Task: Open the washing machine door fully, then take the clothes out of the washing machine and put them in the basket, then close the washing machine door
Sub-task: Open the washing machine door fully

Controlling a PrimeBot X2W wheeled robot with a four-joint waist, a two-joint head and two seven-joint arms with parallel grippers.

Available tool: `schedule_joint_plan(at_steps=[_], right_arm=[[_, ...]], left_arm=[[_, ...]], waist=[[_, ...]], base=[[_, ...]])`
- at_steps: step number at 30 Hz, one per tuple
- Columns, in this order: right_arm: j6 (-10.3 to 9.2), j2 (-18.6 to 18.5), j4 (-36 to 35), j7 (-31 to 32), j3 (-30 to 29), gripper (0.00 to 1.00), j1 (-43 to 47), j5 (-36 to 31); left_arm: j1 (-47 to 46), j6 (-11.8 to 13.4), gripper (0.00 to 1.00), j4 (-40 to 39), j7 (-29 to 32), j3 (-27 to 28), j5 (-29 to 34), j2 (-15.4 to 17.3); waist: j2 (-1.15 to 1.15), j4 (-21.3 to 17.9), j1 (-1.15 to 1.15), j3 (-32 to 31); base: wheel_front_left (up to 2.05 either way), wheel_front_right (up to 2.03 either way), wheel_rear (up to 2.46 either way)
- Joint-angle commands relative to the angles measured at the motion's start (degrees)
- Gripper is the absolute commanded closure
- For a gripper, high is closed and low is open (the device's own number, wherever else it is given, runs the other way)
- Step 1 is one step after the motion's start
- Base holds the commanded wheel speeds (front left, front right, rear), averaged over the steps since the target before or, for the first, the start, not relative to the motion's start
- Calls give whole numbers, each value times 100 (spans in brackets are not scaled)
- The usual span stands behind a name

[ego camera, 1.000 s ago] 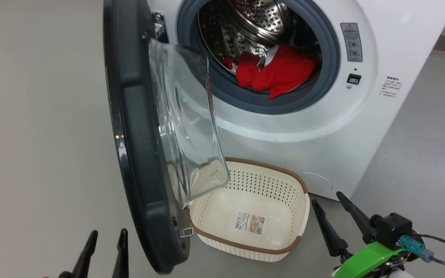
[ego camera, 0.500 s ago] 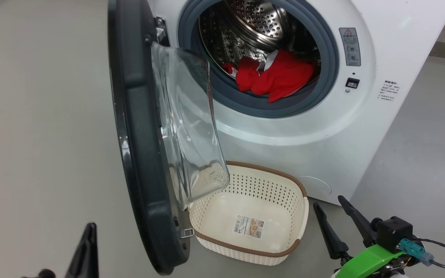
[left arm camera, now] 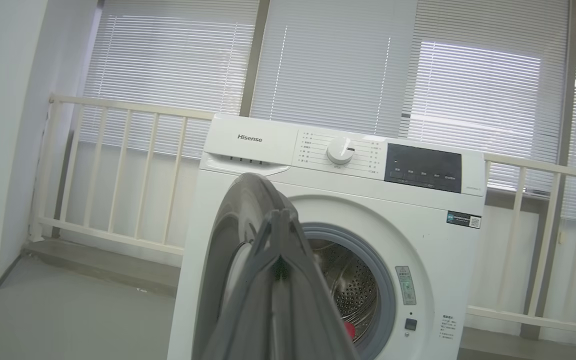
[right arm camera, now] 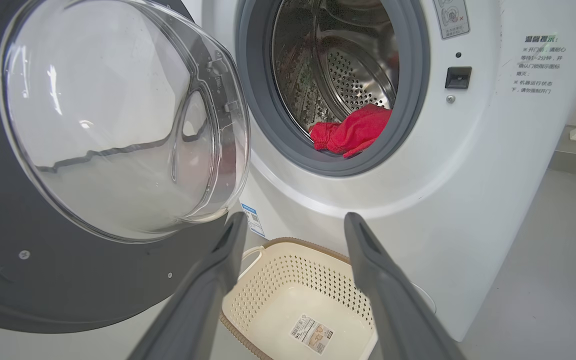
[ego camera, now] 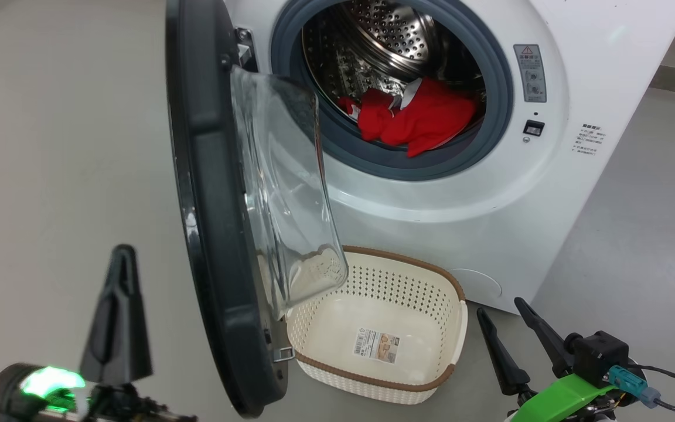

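Red clothes [ego camera: 416,120] are heaped in the drum [ego camera: 390,35] of the washing machine [ego camera: 548,193], upper centre of frame. The basket [ego camera: 372,380] sits on the floor [ego camera: 50,146] below, bottom centre, with a sticker [ego camera: 377,344] inside. The left gripper [ego camera: 122,253] is pinched together, the right gripper [ego camera: 500,306] spread wide.

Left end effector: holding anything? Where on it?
Nothing. The left end effector is shut with nothing between its fingers; the right end effector is open and empty.

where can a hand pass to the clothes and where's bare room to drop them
Free: the upper drum mouth, between the gasket and the clothes low in it; the basket, bare inside but for a sticker; the floor right of it. Crowded: the basket's left end, close by the door's glass bowl.
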Motion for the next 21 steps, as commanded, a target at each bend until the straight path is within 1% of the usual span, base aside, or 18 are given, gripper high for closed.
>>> schedule_joint_plan(at_steps=[1,4,7,9,12,15,21], right_arm=[[36,0,-161,-53,89,0,-65,-57],[36,-6,-177,-53,105,0,-63,-43],[36,-13,-188,-53,115,0,-55,-40],[36,-16,-196,-53,105,0,-49,-40],[36,-17,-198,-53,100,0,-49,-49],[36,-21,-204,-53,99,0,-63,-58],[36,-24,-216,-53,88,0,-65,-64]], left_arm=[[-232,33,100,-280,-27,48,128,48],[-197,29,100,-556,-27,-434,186,48],[-95,-90,100,-593,-27,-1022,317,48],[0,-132,100,-448,-27,-1354,231,48],[137,-196,100,1,-27,-1753,130,48],[183,-224,100,429,-27,-1944,-53,48],[139,-222,100,1154,-27,-1924,-336,48]], waist=[[0,-13,0,-3],[0,-33,0,-8],[0,-56,0,-13],[0,-59,0,-13],[0,-71,0,-9],[0,-79,0,6],[0,-87,0,-3]], base=[[0,0,0],[0,0,0],[0,0,0],[0,0,0],[0,0,0],[0,0,0],[0,0,0]])
